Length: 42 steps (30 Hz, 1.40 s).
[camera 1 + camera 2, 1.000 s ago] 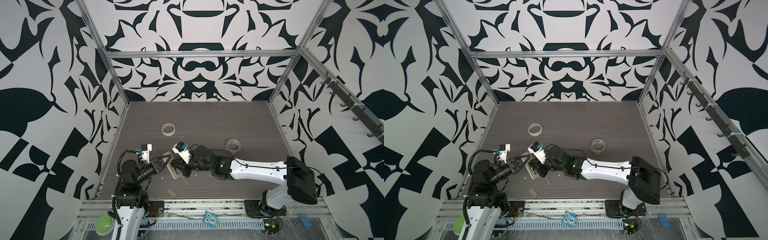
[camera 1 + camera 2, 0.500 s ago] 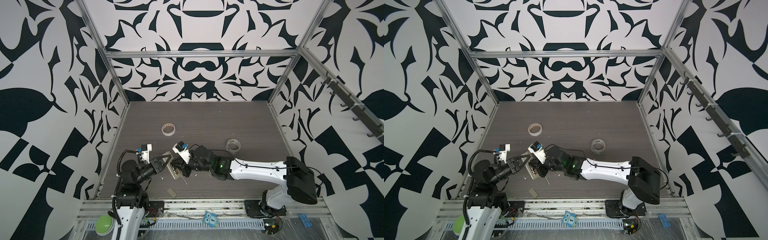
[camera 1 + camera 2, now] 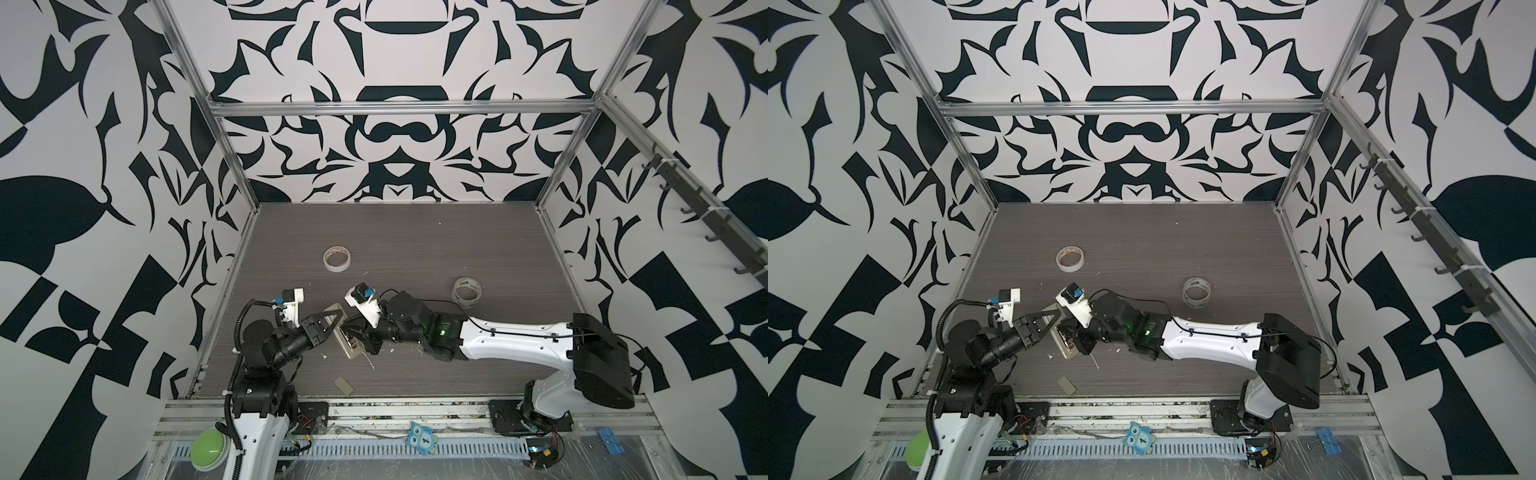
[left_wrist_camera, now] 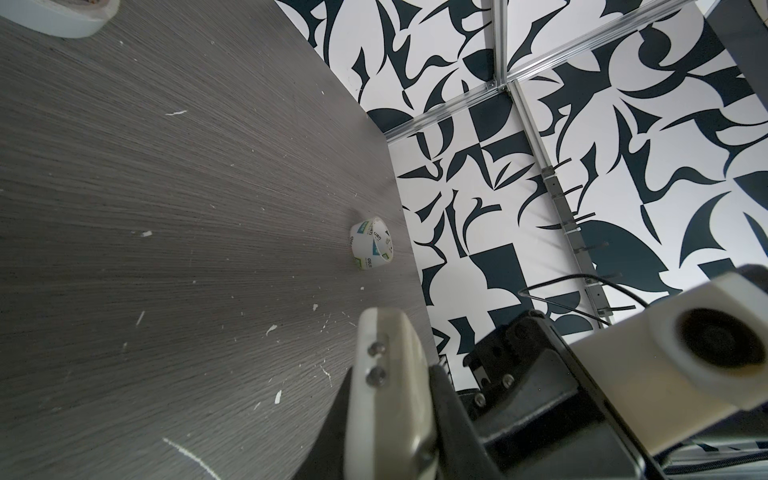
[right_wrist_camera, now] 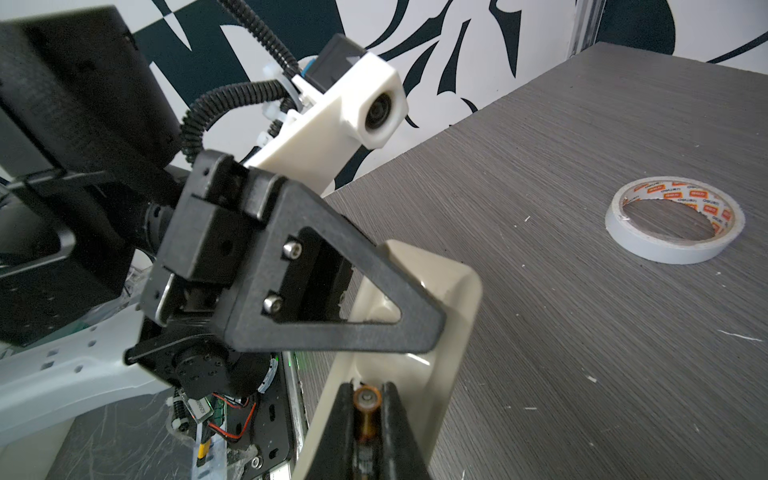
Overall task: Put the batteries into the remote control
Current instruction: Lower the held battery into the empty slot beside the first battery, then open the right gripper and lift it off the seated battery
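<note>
**gearhead:** Quick one, where's the remote [image 3: 351, 351] sitting?

**tabletop_tom:** Front-left part of the table [image 3: 415, 241], right between the two arms. The left claw [image 3: 337, 321] is clamped on its upper end. The remote is tilted, with its hollow beige back turned toward the right arm. I can't tell from either top view whether its lower end touches the wood.

**gearhead:** And the right claw?

**tabletop_tom:** The right claw [image 5: 368, 392] is pinched tight on one battery [image 5: 366, 405], gold end forward. From its own wrist cam, the battery's tip is right at the near edge of the hollow in the remote's back. Seated or just touching, no idea, because the claw covers most of the battery.

**gearhead:** Second battery?

**tabletop_tom:** Can't make it out. In both top views the compartment is tiny and half covered by the claws.

**gearhead:** Anything else on there?

**tabletop_tom:** A white tape roll [image 3: 337, 268] is toward the back, well apart from the action. A clear tape roll [image 3: 465, 299] is off to the right, beyond the right arm. A small beige chip [image 3: 344, 385] lies flat near the front edge, apart from the remote. There are also white scraps [image 3: 371, 363] scattered about.
</note>
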{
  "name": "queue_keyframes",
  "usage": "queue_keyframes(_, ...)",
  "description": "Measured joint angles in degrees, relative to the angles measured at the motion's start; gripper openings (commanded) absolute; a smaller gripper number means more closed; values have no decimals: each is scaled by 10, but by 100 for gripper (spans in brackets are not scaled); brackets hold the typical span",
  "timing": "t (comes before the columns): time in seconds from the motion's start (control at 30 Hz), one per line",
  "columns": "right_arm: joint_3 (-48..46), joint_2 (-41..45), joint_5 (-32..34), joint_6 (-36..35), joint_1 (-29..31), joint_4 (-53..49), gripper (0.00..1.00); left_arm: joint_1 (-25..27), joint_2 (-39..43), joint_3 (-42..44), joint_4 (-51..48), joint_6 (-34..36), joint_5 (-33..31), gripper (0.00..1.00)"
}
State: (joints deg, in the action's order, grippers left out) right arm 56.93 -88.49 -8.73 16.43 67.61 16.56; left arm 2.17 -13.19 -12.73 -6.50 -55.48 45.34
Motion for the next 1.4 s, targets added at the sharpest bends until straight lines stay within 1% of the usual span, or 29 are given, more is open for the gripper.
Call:
queue_keyframes(0.3,1,0,3,0,1,-10,4,0,0,0,-2,0,-1,0)
queue_keyframes(0.77,3,0,10,0,3,-22,11,0,0,0,-6,0,-6,0)
queue_keyframes(0.97,3,0,11,0,3,-22,15,0,0,0,-6,0,-6,0)
queue_keyframes(1.1,3,0,14,0,3,-28,20,0,0,0,-6,0,-5,0)
queue_keyframes(1.4,3,0,24,-1,4,-31,27,0,1,0,-6,0,-7,0)
